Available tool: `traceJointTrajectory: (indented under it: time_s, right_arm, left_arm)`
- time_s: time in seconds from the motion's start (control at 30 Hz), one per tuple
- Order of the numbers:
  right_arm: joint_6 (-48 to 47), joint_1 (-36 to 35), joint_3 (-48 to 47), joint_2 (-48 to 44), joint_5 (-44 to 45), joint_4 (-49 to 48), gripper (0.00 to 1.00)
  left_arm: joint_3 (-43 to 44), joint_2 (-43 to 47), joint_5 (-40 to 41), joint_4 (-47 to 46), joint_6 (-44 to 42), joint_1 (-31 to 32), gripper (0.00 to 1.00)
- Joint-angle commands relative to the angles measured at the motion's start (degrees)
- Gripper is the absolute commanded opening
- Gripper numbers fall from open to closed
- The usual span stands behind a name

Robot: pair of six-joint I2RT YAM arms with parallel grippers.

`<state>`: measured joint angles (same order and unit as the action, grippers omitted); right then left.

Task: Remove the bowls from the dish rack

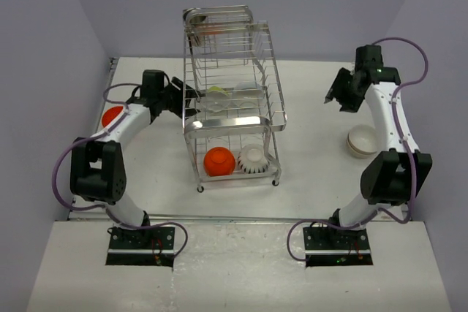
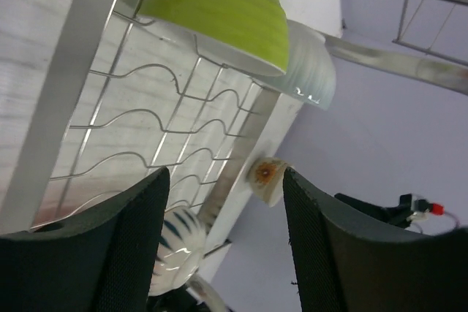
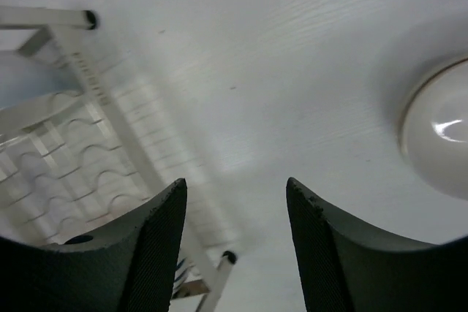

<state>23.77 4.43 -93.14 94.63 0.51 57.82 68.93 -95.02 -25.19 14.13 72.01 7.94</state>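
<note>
So, quick status from me. My left pincer [image 2: 225, 180] is up against the left side of the dish rack [image 1: 231, 118] at its middle shelf. The fingers are spread wide with nothing between them.

Right ahead in the wrist view is a lime-green ribbed bowl [image 2: 219, 12]. Its white rim is turned toward the wire shelf and its rounded back faces away. A plain white bowl [image 2: 316, 71] is tucked just behind it, touching or close to it, can't tell which. The wavy shelf wires and a flat chrome bar [image 2: 55, 100] run across the side I'm facing.

On the lower tier, an orange bowl [image 1: 219, 161] and a ribbed white bowl [image 1: 252, 158] sit side by side. Both look mouth-down, just behind the shiny front bar [image 1: 227, 123]. There's something orange on the top tier [image 1: 212, 29] too, but the wires hide too much to say what it is.

The rack itself stands upright on its feet mid-table. Its long side runs away from my bases toward the back wall.

My right pincer [image 3: 234, 184] hangs over the bare table [image 3: 292, 49], well off to the right of the rack. It's just as wide open and empty. A stack of cream bowls [image 1: 362, 141] sits mouth-up on the table near that arm. A second orange bowl [image 1: 112, 116] is on the table at the far left, partly tucked behind my left arm.
</note>
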Motion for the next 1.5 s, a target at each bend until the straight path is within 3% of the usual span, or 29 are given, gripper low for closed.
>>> traceJointTrajectory:
  time_s: [0.0,0.03,0.1,0.13,0.2,0.23,0.27,0.33,0.43,0.53,0.73,0.93,1.47]
  right_arm:
    - [8.45,0.06,-2.41,-7.77,-22.15,-8.30,0.58]
    - [10.66,0.06,-1.26,-7.79,-25.96,-8.34,0.58]
    - [16.63,0.06,4.33,-11.55,-33.44,-18.15,0.58]
    - [24.23,0.06,6.64,-12.79,-40.35,-22.36,0.58]
    - [34.01,-0.12,16.00,-15.86,-44.97,-38.95,0.57]
    - [45.81,-0.38,19.72,-16.58,-49.34,-46.15,0.57]
    - [51.58,-1.17,26.45,-16.93,-50.42,-61.36,0.57]
    - [66.40,-2.49,31.51,-16.15,-50.88,-78.89,0.56]
    - [81.28,-5.64,40.39,-14.83,-46.85,-92.31,0.56]
    - [90.27,-8.46,46.46,-12.81,-39.47,-109.52,0.56]
    - [98.66,-12.33,49.90,-8.16,-26.10,-123.97,0.53]
    - [98.23,-13.83,51.57,-8.76,-17.31,-128.48,0.52]
    - [100.07,-13.66,58.87,-8.14,-16.77,-134.38,0.51]
  left_arm:
    - [-8.24,4.83,0.48,-12.77,14.25,2.42,0.63]
    - [-10.02,5.63,1.28,-16.03,16.65,2.86,0.63]
    - [-13.62,7.30,3.38,-20.17,22.18,4.09,0.63]
    - [-14.51,7.74,6.18,-21.41,23.69,4.44,0.63]
    - [-16.18,8.45,8.66,-25.44,27.63,5.58,0.63]
    - [-18.02,8.45,10.32,-27.47,29.23,5.85,0.63]
    - [-18.91,8.28,10.95,-31.14,32.20,6.20,0.63]
    - [-21.97,8.10,13.48,-35.29,35.55,7.34,0.63]
    - [-24.01,6.52,15.69,-42.33,41.10,8.66,0.62]
    - [-24.28,4.50,17.80,-44.45,43.91,9.63,0.63]
    - [-23.49,1.16,22.55,-46.82,48.05,11.13,0.62]
    - [-20.76,-1.30,27.19,-45.51,50.60,11.48,0.57]
    - [-10.84,-10.09,31.43,-45.69,53.50,11.57,0.56]
